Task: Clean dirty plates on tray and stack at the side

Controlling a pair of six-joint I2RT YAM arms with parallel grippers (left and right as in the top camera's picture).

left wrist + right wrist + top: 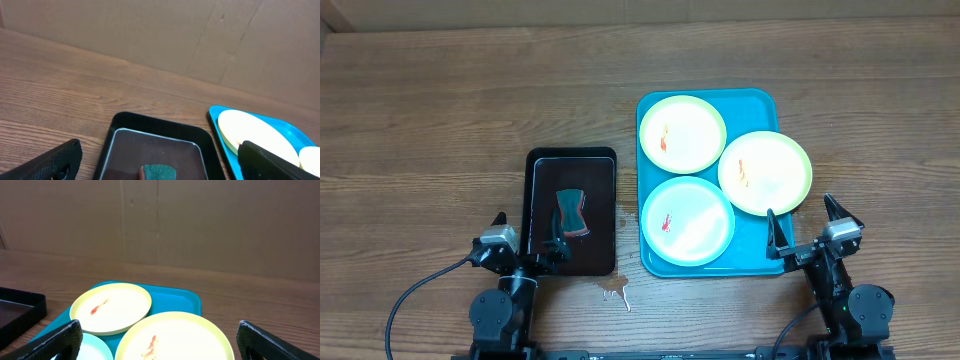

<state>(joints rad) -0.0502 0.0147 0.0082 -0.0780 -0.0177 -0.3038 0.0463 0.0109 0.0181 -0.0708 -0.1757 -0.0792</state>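
Three plates lie on the teal tray (756,112). A yellow-green plate (682,133) sits at the back left with a red smear. A second yellow-green plate (766,172) overhangs the tray's right rim, also smeared. A pale blue plate (688,220) sits at the front left, smeared. In the right wrist view I see the back plate (111,307), the right plate (175,337) and the tray (177,300). My right gripper (806,225) is open and empty at the tray's front right corner. My left gripper (525,243) is open and empty at the black tray's front.
A black tray (542,165) left of the teal tray holds a sponge (571,214); it also shows in the left wrist view (159,172). A small wet spot (615,291) lies on the wood in front. A cardboard wall (200,220) stands behind the table.
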